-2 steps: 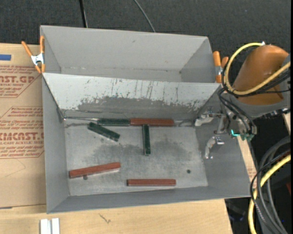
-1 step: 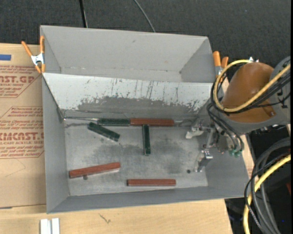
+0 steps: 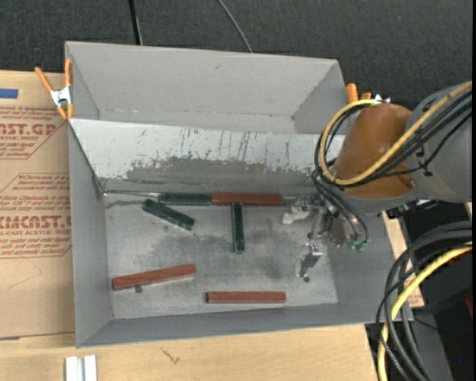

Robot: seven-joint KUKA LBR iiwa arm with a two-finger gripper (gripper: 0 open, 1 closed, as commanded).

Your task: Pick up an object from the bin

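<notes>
The gripper [image 3: 308, 262], open or closed I cannot tell, hangs over bare floor by the bin's [image 3: 198, 86] right wall, likely not yet lined up on the nearby red stick [image 3: 246, 297].

Grey rounded arm [image 3: 454, 153]; glossy orange dome cover [image 3: 371, 145] at wrist; yellow and black cables [image 3: 326, 141] looping around.
</notes>
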